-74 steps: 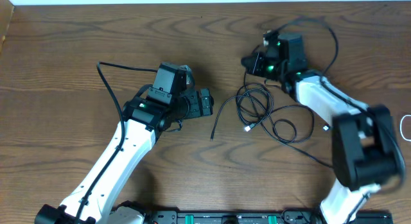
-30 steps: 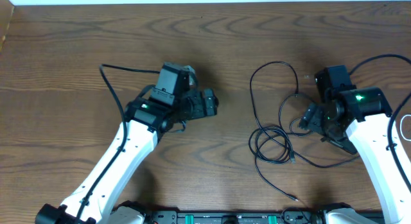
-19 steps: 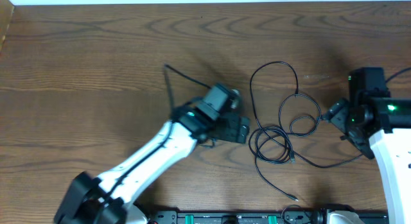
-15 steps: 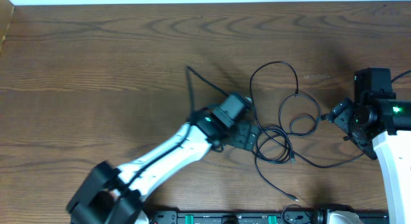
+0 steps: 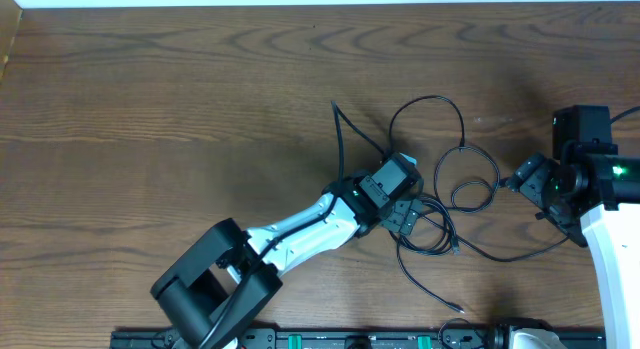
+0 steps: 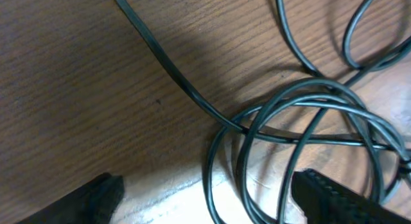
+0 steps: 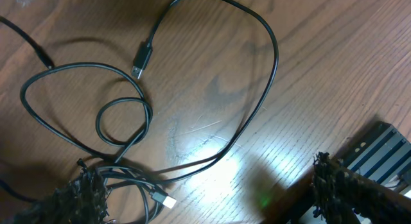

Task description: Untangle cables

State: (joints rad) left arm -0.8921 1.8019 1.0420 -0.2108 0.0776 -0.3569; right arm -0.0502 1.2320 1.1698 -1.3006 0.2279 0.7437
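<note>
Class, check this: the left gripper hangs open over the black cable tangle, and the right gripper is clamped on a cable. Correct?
No: the right gripper is open and empty, as the right wrist view shows. The left gripper does hang open over the black cable tangle.

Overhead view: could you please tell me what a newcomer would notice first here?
The tangle of thin black cables right of centre stands out, with loose loops spreading above a tighter coil. The left hand reaches across, open over that coil, while the right hand hovers open near the right edge.
</note>
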